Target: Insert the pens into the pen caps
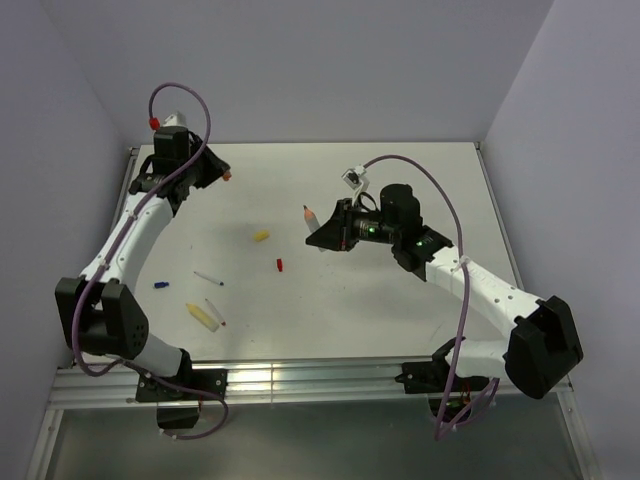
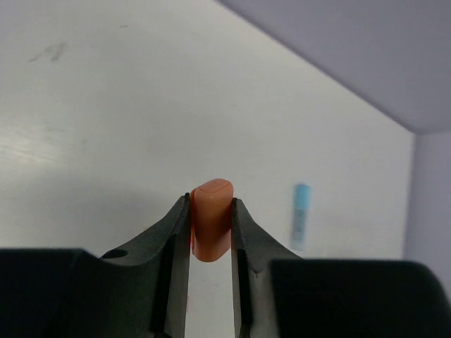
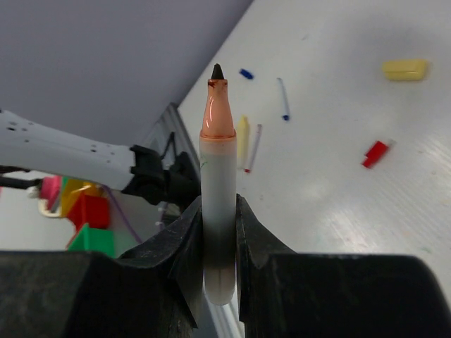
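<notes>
Cap [image 2: 211, 227], orange, pinched in L gripper [image 2: 211, 204]; orange marker [image 3: 217, 144] clamped in R gripper [image 3: 218, 204], nib exposed.

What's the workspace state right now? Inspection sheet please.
Surface: white table, no spills seen.
Job's things: orange cap and uncapped orange marker are held. The yellow cap, red cap, dark-blue cap, yellow marker, blue-tipped pen and red-tipped pen lie loose. The light-blue marker lies well in from the far wall.
Clutter: nothing seen.
Grippers: left gripper shut on orange cap; right gripper shut on orange marker.
Cables: left purple cable and right purple cable loop above the arms.
Surroundings: plain walls; coloured blocks off-table.
</notes>
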{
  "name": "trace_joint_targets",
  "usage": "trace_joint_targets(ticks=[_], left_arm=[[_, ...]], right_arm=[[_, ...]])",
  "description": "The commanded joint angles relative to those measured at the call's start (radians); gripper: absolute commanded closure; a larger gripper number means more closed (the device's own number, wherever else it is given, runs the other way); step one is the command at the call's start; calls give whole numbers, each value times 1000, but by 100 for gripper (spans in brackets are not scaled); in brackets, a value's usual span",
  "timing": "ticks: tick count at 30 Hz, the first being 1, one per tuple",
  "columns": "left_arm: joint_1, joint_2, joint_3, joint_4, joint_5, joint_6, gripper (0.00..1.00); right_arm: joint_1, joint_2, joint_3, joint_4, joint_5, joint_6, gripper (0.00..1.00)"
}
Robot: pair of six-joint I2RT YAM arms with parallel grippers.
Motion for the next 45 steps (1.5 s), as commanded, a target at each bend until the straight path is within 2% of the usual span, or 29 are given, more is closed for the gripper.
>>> trace_joint_targets(ticks=[1,9,16,25,45], left_arm=[[-44,-80,-14,157,162,-53,100],[-138,-189,-42,417,265,-165,100],[-205,-198,25,406,257,-201,100],[-238,-235,-56,492,274,-245,100],[-294,-258,-85,523,294,-242,100]], right_arm=[[11,8,-3,212,-121,120,100],[25,60,30,447,-164,318,100],[27,62,98,401,-121,311,100],[25,71,167,337,-81,282,100],[-6,109,233,280,-37,256,100]])
